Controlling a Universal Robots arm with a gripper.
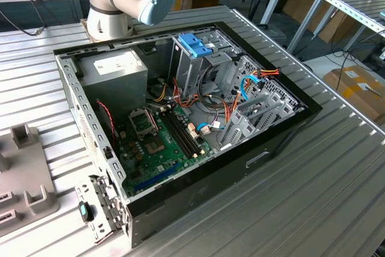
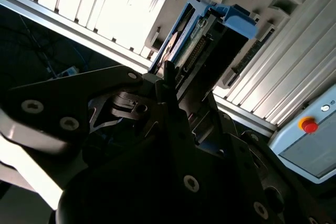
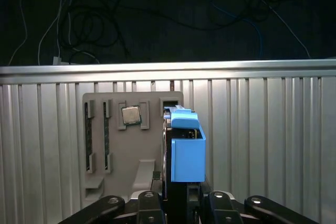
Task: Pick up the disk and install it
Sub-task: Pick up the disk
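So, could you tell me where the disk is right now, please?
In the first wrist view the disk is held in the gripper, in the air above the grey holder tray on the ribbed table.

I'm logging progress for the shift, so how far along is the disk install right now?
Only the pick-up looks finished so far. In hand: the gripper holds the disk in the air above the grey parts tray in the first wrist view. Left: the install itself, since the disk is above the tray, not in the open computer case.
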